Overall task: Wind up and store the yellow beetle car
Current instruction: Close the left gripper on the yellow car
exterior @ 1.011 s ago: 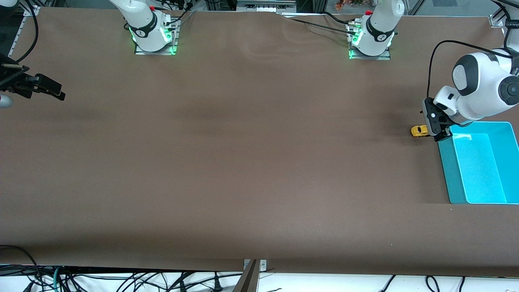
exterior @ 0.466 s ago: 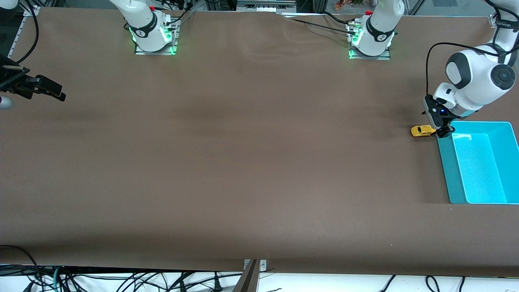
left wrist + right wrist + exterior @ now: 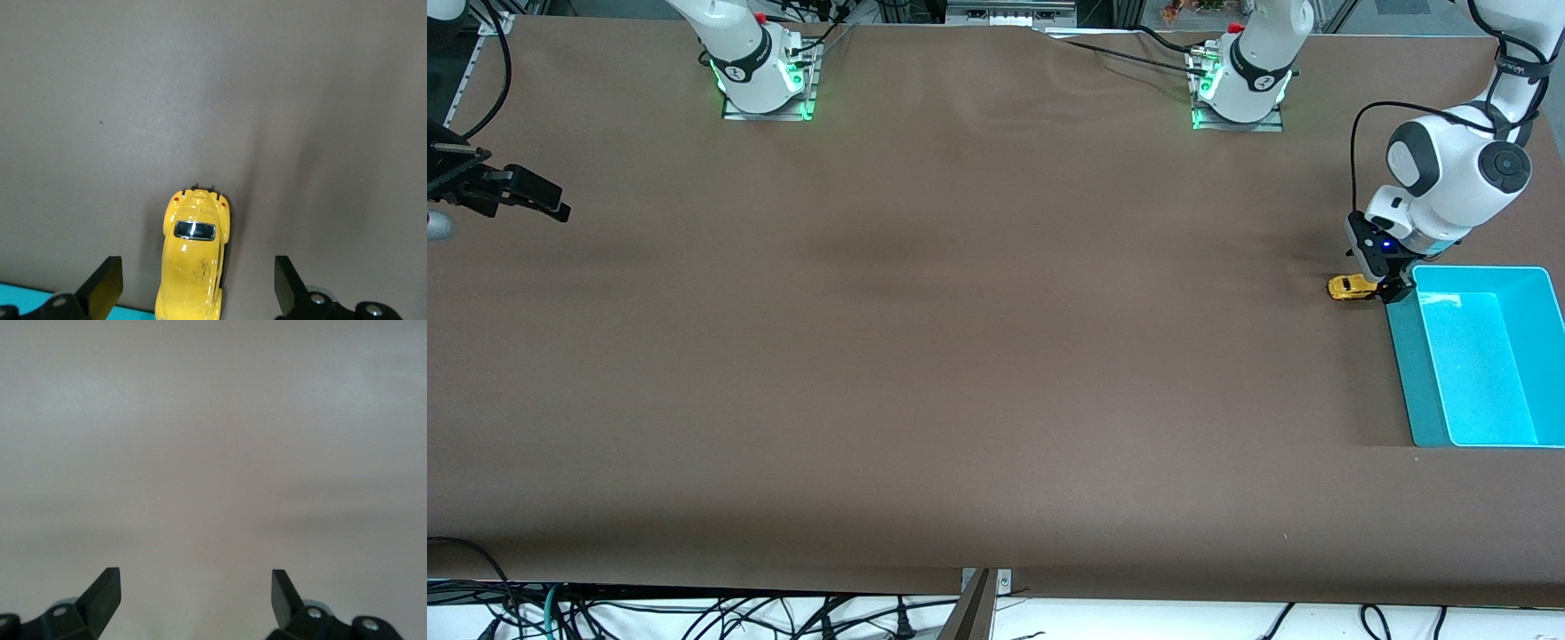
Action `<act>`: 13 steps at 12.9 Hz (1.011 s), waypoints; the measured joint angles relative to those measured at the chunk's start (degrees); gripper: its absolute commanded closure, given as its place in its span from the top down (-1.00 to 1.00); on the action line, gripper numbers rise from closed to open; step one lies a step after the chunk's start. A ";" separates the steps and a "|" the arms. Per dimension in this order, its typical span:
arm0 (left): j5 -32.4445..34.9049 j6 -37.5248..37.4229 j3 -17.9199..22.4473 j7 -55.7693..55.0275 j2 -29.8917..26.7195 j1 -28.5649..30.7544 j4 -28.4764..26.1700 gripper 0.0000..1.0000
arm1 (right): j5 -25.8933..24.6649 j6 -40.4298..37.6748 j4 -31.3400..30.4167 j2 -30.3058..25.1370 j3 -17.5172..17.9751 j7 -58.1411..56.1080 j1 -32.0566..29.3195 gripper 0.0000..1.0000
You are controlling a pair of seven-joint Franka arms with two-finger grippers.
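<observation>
car (image 3: 1348,287) sits on the brown table (image 3: 960,356) near the left arm's end, wheels down, just beside the corner of the teal bin (image 3: 1405,373) that lies farthest from the front camera. not in the bin. left gripper (image 3: 1389,286) is low over the spot where car and bin corner meet; from the front it overlaps one end of the car. in the left wrist view the car (image 3: 193,260) lies between the two fingers (image 3: 101,287) with table showing on each side, jaws spread wide, neither pad touching the body, so not gripped. a sliver of the bin (image 3: 27,301) shows by one finger in that view. right gripper (image 3: 538,197) hangs over the table's edge at the right arm's end, well apart from the car, waiting. right wrist view shows only bare table (image 3: 213,453) between its fingers (image 3: 100,593), jaws wide apart, holding nothing.
</observation>
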 measured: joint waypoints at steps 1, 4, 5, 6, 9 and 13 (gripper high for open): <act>0.00 0.76 0.00 0.11 0.68 0.22 -0.01 1.00 | 0.00 0.00 0.00 0.01 0.00 0.00 0.00 1.00; 0.00 3.63 0.00 1.25 2.48 0.94 -0.04 1.00 | 0.00 0.00 0.00 0.02 0.00 0.00 0.00 1.00; 0.00 4.38 0.00 1.82 2.99 1.20 -0.04 1.00 | 0.00 0.00 0.00 0.03 0.00 0.00 0.00 1.00; 0.00 4.90 0.00 2.29 3.43 1.34 -0.04 0.79 | 0.00 0.00 0.00 0.03 0.00 0.00 0.00 1.00; 0.00 5.40 0.00 2.84 4.16 1.36 -0.04 -0.54 | 0.00 0.00 0.00 0.04 0.10 0.00 0.05 1.00; 0.00 5.73 -0.07 3.55 4.21 1.36 -0.02 -0.91 | 0.00 0.00 0.00 0.04 0.50 0.00 0.18 1.00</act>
